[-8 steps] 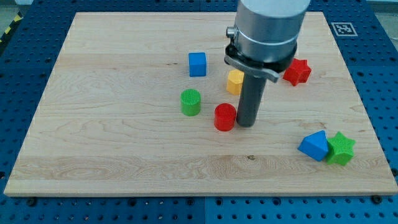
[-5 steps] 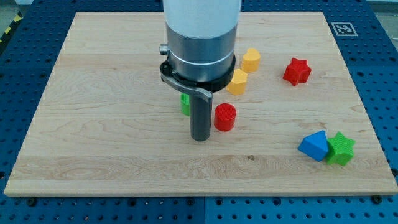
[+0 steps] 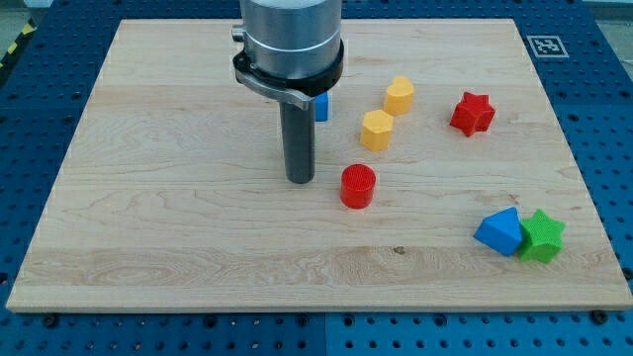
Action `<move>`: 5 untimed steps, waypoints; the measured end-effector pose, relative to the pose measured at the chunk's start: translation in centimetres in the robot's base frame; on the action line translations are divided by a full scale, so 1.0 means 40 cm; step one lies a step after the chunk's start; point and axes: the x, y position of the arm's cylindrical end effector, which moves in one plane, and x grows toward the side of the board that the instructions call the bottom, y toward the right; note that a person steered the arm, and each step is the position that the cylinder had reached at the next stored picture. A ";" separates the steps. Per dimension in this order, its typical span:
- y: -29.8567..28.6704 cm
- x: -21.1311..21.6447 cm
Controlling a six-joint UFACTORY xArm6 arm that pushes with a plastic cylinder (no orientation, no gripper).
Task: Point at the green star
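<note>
The green star [image 3: 541, 235] lies near the wooden board's [image 3: 168, 218] lower right corner, touching a blue triangular block [image 3: 498, 231] on its left. My tip [image 3: 300, 181] rests on the board left of centre, just left of the red cylinder [image 3: 357, 186] and far to the left of the green star. The rod and arm body hide whatever is directly behind them.
Two yellow blocks [image 3: 376, 130] [image 3: 399, 95] sit up and right of the red cylinder. A red star [image 3: 472, 113] is at the right. A blue cube [image 3: 321, 106] peeks out beside the arm. A fiducial marker [image 3: 543, 44] is at the top right corner.
My tip has moved from the right of the red cylinder to its left, then slightly towards the view's top. The green cylinder is now hidden behind the rod. The blocks have not moved.
</note>
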 end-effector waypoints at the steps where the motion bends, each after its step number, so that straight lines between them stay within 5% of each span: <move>1: -0.033 -0.020; 3: -0.073 0.150; 5: 0.246 0.322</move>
